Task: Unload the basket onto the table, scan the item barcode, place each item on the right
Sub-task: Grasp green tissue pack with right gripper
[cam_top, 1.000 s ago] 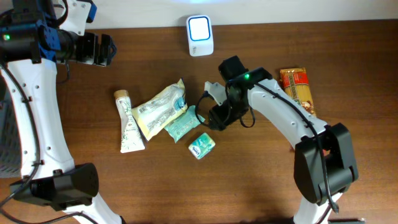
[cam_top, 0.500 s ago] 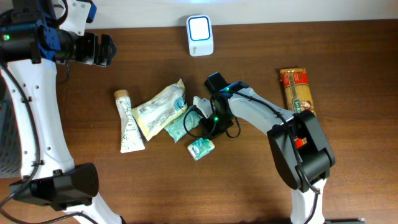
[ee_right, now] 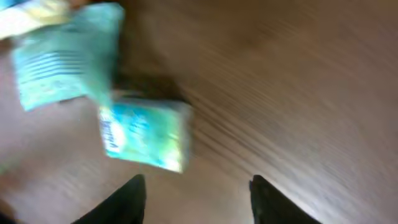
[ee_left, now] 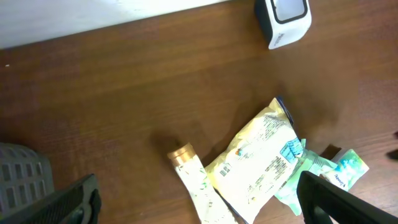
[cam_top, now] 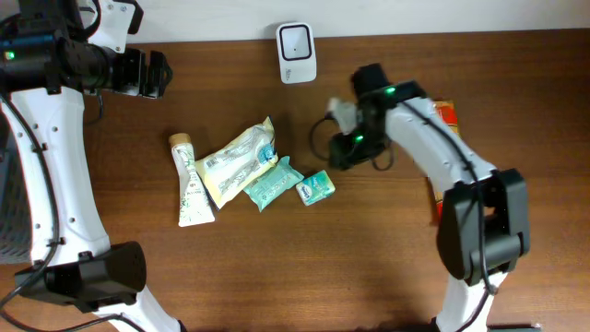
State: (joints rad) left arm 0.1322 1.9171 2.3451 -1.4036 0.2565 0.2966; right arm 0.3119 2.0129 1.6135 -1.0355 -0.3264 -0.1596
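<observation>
The right tool has its fingers partly apart and holds nothing, near the little green pack. The left tool is spread wide, empty.

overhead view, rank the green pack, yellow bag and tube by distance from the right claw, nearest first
1. green pack, just below and left of the right claw
2. yellow bag, farther left
3. tube, far left
</observation>
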